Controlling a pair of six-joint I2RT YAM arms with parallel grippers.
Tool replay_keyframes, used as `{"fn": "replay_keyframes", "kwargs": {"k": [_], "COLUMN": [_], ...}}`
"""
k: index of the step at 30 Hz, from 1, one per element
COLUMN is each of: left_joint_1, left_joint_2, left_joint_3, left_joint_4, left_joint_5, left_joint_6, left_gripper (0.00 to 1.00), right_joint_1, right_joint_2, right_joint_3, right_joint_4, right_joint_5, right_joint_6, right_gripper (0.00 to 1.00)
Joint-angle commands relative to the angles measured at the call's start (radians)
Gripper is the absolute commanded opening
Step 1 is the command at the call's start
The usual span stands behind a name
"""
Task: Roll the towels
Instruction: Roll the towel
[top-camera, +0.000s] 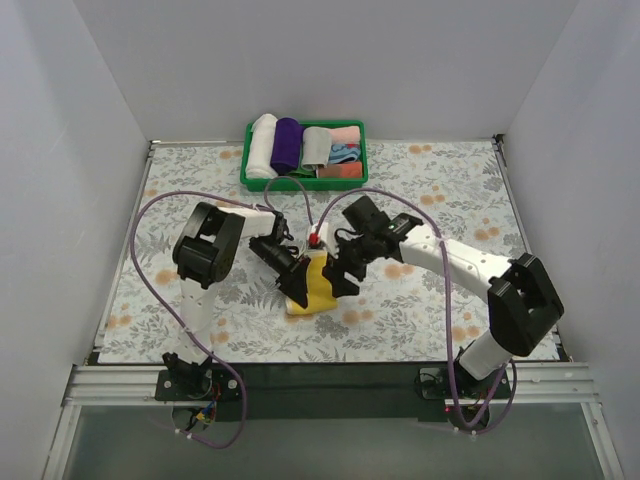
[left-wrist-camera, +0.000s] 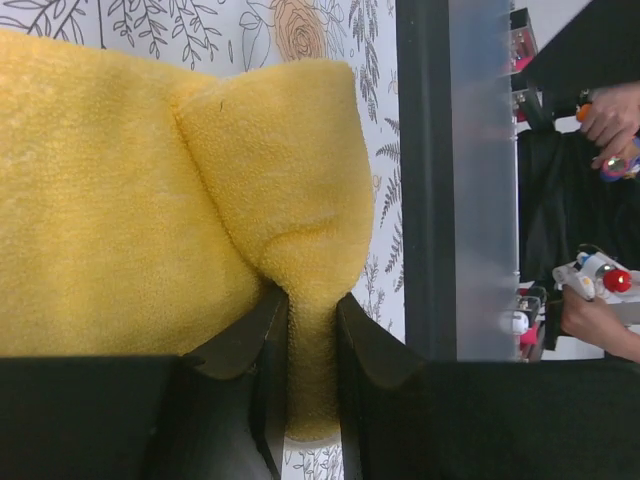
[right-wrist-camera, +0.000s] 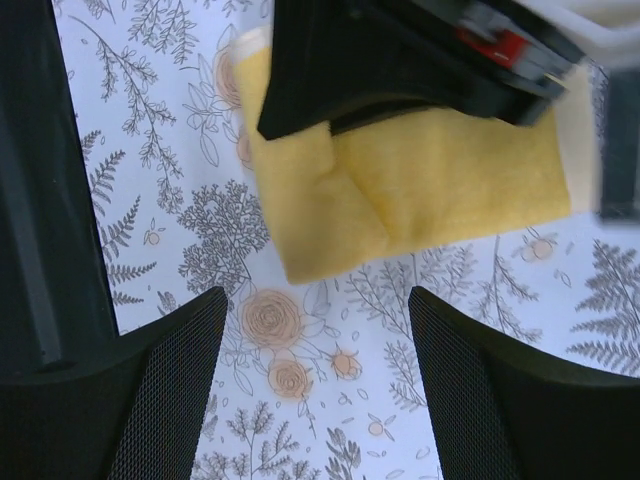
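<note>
A yellow towel (top-camera: 320, 288) lies partly folded on the floral table cover between the two arms. My left gripper (top-camera: 298, 288) is shut on a pinched fold at the towel's edge; in the left wrist view the yellow towel (left-wrist-camera: 150, 200) bulges out ahead of the left gripper (left-wrist-camera: 310, 300). My right gripper (top-camera: 342, 272) hovers open just right of the towel. In the right wrist view the right gripper (right-wrist-camera: 318, 335) has only bare table between its fingers, with the towel's folded corner (right-wrist-camera: 330, 235) ahead of it. A grey roll (top-camera: 316, 146) lies in the green bin.
The green bin (top-camera: 250, 180) at the back centre also holds a white roll (top-camera: 262, 145), a purple roll (top-camera: 287, 143) and pink and blue folded cloths (top-camera: 346, 150). White walls enclose the table on three sides. A black strip and metal rail run along the near edge.
</note>
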Motion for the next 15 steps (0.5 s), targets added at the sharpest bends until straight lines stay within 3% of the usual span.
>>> {"fn": "replay_keyframes", "kwargs": {"k": [1,9,15], "left_joint_1": [0.012,0.034,0.055], "left_joint_2": [0.078,0.115,0.117], "left_joint_3": [0.009,0.043,0.050], "left_joint_4": [0.046,0.046,0.059], "left_joint_5": [-0.253,-0.244,-0.241], "left_joint_6": [0.075,0.080,0.075], "left_gripper": [0.03,0.05,0.07], "right_joint_1": [0.112,0.281,0.309], "right_joint_2": [-0.030,0.052,0.152], "right_joint_3": [-0.048,-0.144,-0.163], "right_joint_4": [0.147,0.342,0.363], "right_joint_5": [0.183,0.329,0.308], "right_joint_6": [-0.054,-0.114,-0.126], "right_gripper": [0.67,0.65,0.51]}}
